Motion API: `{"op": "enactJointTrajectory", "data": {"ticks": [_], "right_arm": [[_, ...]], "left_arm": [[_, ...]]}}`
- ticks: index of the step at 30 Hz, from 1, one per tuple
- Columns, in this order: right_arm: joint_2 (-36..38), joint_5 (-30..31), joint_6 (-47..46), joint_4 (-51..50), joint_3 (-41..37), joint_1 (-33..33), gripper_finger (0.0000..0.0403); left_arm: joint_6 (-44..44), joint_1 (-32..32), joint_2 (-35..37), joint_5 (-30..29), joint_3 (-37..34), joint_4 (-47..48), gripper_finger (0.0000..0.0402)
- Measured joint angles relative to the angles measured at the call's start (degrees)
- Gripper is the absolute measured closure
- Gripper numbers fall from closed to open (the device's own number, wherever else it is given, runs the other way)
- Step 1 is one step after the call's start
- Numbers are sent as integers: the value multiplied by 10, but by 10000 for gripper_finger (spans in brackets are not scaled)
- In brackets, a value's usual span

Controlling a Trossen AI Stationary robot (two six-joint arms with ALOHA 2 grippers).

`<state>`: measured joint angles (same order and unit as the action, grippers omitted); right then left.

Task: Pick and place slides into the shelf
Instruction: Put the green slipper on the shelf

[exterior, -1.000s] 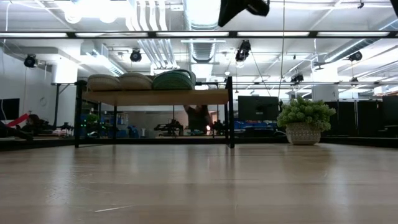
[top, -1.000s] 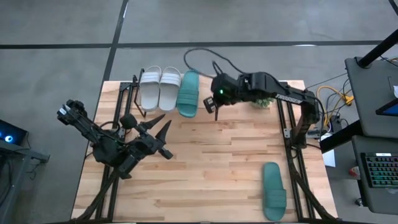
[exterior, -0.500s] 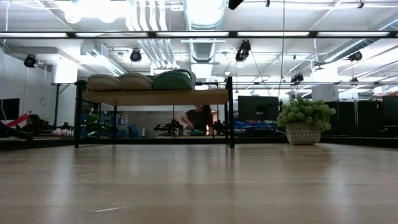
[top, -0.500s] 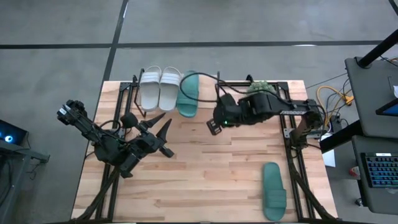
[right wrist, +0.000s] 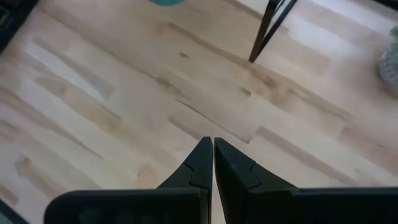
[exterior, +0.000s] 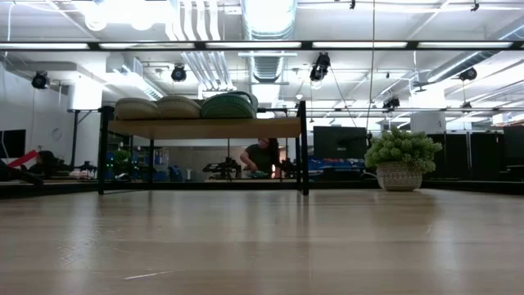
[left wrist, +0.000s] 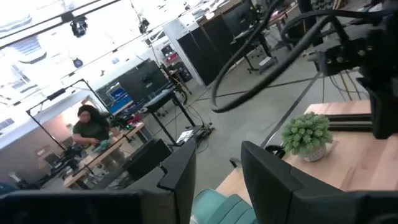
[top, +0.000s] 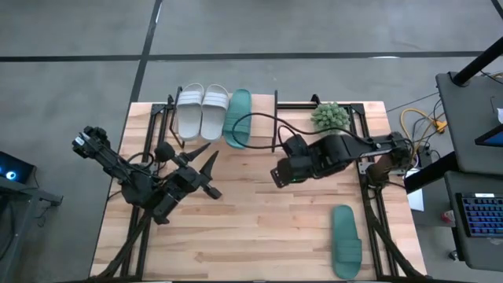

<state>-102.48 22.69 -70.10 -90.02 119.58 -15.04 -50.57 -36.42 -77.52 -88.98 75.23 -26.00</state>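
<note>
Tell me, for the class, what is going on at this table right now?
A two-armed robot is putting foam slides on a small shelf. Two pale slides and one teal slide lie on its top. The second teal slide lies on the table, near its front right corner. The right tool is shut and empty over the table's middle. The left tool hangs at the left, holding nothing.

The right tool (top: 277, 174) is held over the middle of the surface, its fingers (right wrist: 200, 163) pressed together with nothing between them. The left tool (top: 212, 167) is parked at the left side, fingers (left wrist: 273, 180) slightly parted and empty.
</note>
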Motion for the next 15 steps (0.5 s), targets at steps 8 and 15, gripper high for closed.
{"op": "enactJointTrajectory", "data": {"ticks": [8,15], "right_arm": [[19,-2,-68,0,-30,-20,394],[48,-25,-103,1,-87,-19,394]], "left_arm": [[9,4,-6,61,-8,-3,289],[9,9,-43,72,-9,-1,289]]}}
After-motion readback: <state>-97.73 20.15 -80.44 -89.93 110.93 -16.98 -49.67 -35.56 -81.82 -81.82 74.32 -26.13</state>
